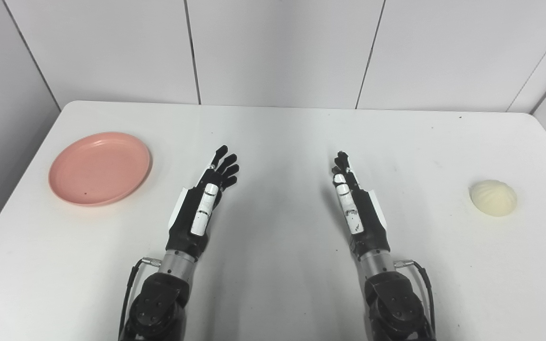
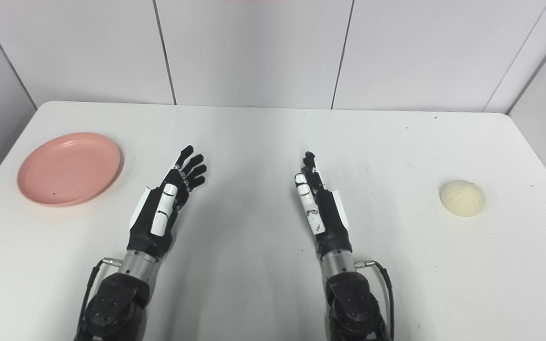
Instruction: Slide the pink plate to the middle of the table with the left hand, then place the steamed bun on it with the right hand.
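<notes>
A white table (image 1: pixel 273 284) seen from above, with grey wall panels (image 1: pixel 282 47) behind its far edge. Two black-and-white robot arms reach in from the near edge, side by side.

Farthest left lies the plate (image 1: pixel 100 168), pink, round and shallow, flat on the table. It sits well to the left of the left hand, level with its fingertips or a touch nearer, with bare table between them. Nothing is on the plate apart from a tiny dark speck.

Next comes the left hand (image 1: pixel 206 199). It is stretched out flat, pointing away from the robot and leaning slightly to the right. Its fingers (image 1: pixel 225 166) are extended and a little spread, and it holds nothing. Whether it rests on the table or hangs just above it cannot be told.

A wide gap of bare table separates it from the right hand (image 1: pixel 353 199). This hand is also stretched forward, leaning slightly to the left and turned more on its edge, so its fingers (image 1: pixel 341 163) line up one behind another. It is open too, with nothing in its grasp.

Farthest right is the bun (image 1: pixel 493 198), a pale cream dome with fine pleats, sitting on the table. It lies well to the right of the right hand, about level with its palm, and touches nothing else.
</notes>
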Controlling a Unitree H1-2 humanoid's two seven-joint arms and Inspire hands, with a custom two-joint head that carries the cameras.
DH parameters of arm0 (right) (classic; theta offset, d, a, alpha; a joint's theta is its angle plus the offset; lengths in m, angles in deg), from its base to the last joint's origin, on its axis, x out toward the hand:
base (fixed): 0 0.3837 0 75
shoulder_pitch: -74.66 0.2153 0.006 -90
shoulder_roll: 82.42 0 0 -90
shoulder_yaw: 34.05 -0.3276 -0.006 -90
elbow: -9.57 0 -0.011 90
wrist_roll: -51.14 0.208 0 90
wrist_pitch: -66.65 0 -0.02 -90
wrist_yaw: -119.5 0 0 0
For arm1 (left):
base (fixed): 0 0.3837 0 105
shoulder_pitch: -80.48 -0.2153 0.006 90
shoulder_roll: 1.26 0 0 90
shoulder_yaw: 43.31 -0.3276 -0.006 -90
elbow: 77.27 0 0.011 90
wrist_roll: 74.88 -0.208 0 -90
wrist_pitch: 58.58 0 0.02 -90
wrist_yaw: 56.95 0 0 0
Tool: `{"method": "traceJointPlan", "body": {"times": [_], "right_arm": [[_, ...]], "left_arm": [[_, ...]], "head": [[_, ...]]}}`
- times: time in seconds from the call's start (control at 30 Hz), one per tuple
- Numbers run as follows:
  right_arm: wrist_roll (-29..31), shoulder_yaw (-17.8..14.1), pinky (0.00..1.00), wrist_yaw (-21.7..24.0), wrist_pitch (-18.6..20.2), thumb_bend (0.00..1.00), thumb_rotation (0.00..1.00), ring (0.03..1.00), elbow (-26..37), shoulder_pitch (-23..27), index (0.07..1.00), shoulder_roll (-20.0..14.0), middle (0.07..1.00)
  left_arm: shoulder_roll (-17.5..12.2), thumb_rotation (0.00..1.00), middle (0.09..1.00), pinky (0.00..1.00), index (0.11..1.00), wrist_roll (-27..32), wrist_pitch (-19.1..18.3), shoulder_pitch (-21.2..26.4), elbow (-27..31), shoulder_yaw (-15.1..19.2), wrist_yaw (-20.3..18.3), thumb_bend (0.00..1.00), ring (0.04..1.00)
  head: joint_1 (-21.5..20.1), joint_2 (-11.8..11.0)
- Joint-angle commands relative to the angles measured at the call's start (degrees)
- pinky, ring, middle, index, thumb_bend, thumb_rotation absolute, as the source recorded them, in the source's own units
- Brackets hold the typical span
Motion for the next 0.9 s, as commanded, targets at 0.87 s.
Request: {"method": "traceJointPlan", "body": {"times": [0.87], "right_arm": [[4.17,-1.85,1.00,3.21,-2.58,0.23,1.00,0.993,-2.00,-1.90,1.000,-3.39,1.000]], "left_arm": [[3.23,1.00,0.946,0.91,0.948,-4.63,1.50,-3.79,-10.01,-2.07,2.90,0.54,0.920]], "head": [[16.70,-5.87]]}}
